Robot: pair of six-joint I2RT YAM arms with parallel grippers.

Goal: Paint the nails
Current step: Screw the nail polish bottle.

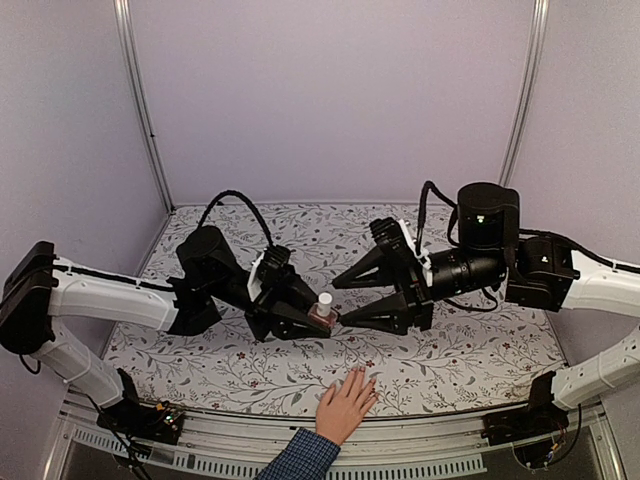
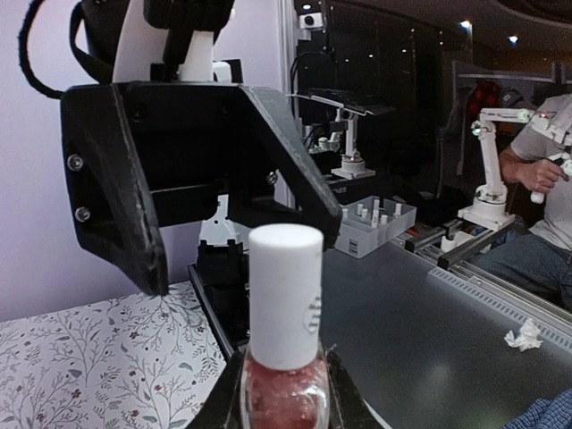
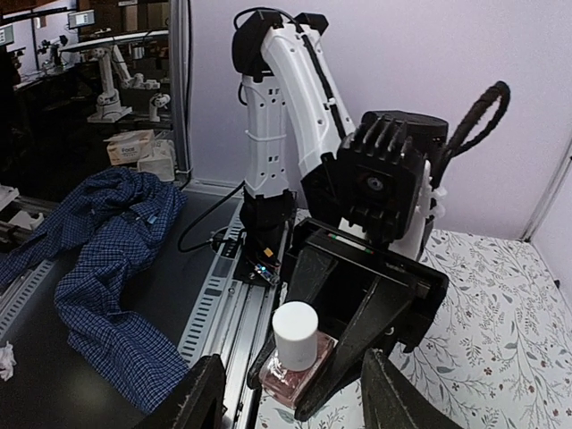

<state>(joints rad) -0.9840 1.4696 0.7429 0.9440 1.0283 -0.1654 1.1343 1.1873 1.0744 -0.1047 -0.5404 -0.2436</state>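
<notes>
My left claw [image 1: 312, 324] is pinching the bottle [image 1: 322, 312] by its glass body over the surface [image 1: 450, 350], with the cap [image 1: 325, 298] on. My right claw [image 1: 340, 303] stands spread, its tips either side of the cap and not touching it. The nails [image 1: 359, 375] are on the hand [image 1: 345, 405] lying flat at the near edge, just below the bottle and apart from both claws. Risk: if the right claw closes off-centre or too low on the cap, it may lever the bottle out of the pinch and drop or spill it toward the hand.
</notes>
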